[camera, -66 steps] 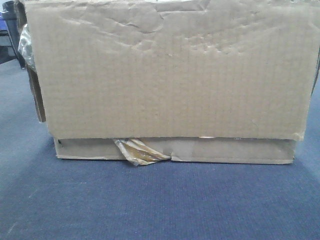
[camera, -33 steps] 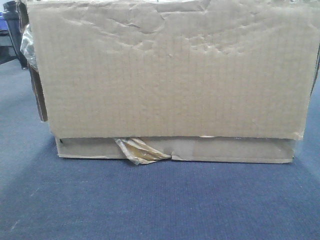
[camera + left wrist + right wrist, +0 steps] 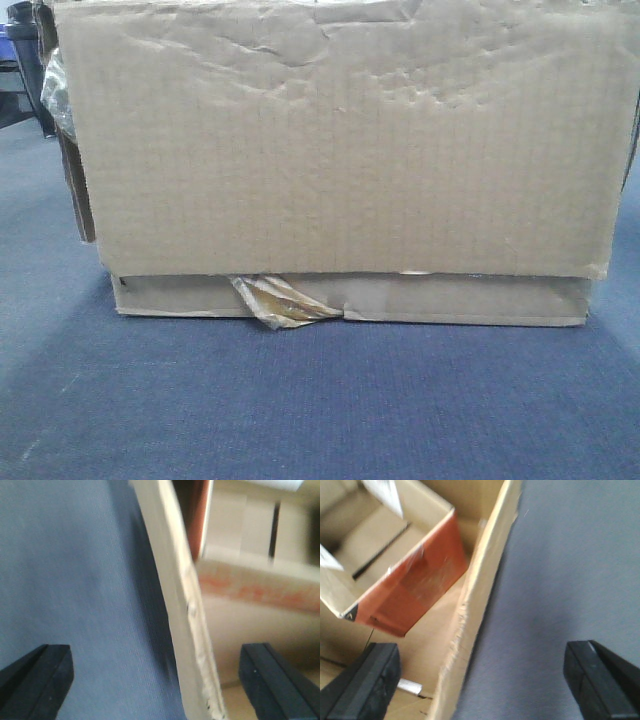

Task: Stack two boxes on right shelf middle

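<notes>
A wide brown cardboard box (image 3: 340,160) with a dented face stands on the floor and fills the front view; torn yellowish tape (image 3: 285,300) curls at its lower seam. My left gripper (image 3: 157,682) is open and straddles the box's left wall (image 3: 185,605), one finger (image 3: 35,680) outside over the carpet, the other inside. My right gripper (image 3: 482,680) is open too, straddling the right wall (image 3: 480,590). An orange-red inner flap (image 3: 415,585) shows inside the box. The right shelf middle is out of view.
Blue-grey carpet (image 3: 320,400) spreads in front of the box and on both sides. A dark object (image 3: 20,50) stands at the far left behind the box.
The box sits in practically the same place in the front view as one second ago. Nothing has visibly changed.
</notes>
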Controlling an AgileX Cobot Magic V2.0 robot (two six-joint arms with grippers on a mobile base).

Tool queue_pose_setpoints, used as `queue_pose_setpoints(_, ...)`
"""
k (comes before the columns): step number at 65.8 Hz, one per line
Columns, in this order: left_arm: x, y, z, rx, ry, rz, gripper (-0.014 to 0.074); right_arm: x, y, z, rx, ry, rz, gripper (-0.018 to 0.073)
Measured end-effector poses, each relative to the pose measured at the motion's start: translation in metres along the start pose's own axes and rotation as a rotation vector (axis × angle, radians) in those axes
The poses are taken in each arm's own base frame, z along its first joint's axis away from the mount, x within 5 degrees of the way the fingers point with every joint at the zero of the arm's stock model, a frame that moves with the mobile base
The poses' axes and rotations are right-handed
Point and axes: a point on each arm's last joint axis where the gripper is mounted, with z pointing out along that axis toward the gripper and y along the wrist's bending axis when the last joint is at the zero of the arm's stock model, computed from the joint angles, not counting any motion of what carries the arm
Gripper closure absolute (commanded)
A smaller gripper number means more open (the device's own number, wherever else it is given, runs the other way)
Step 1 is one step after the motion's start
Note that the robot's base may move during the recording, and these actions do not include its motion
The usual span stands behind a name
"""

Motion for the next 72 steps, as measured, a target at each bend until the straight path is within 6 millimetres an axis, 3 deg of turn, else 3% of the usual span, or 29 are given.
queue_pose_setpoints(19,0.02,-0.005,0.031,0.061,0.106,-0.029,0.0026,-0.004,-0.005,0.062,-0.029,0.155,0.021,0.0)
queue_pose_setpoints(35,0.02,-0.006,0.036,0.066,0.091,-0.03,0.0026,-0.003,-0.01,0.093,-0.032,0.232,0.034,0.0)
queue_pose_setpoints(46,0.019,-0.006,0.051,0.062,0.127,-0.031,0.0026,-0.001,-0.012,0.107,-0.033,0.269,0.041,0.0002)
queue_pose_setpoints(51,0.019,-0.006,0.058,0.061,0.142,-0.031,0.0026,-0.001,-0.013,0.112,-0.034,0.282,0.043,0.0043)
queue_pose_setpoints(57,0.019,-0.006,0.061,0.06,0.146,-0.031,0.0041,0.0,-0.013,0.116,-0.035,0.29,0.045,0.0186)
queue_pose_setpoints(62,0.018,-0.006,0.062,0.06,0.146,-0.032,0.0105,0.0,-0.013,0.116,-0.035,0.29,0.045,0.0379)
queue_pose_setpoints(69,0.017,-0.007,0.061,0.061,0.136,-0.032,0.0316,-0.001,-0.013,0.115,-0.043,0.292,0.049,0.0665)
queue_pose_setpoints(72,0.015,-0.007,0.06,0.062,0.128,-0.032,0.0428,-0.001,-0.012,0.115,-0.045,0.293,0.048,0.0726)
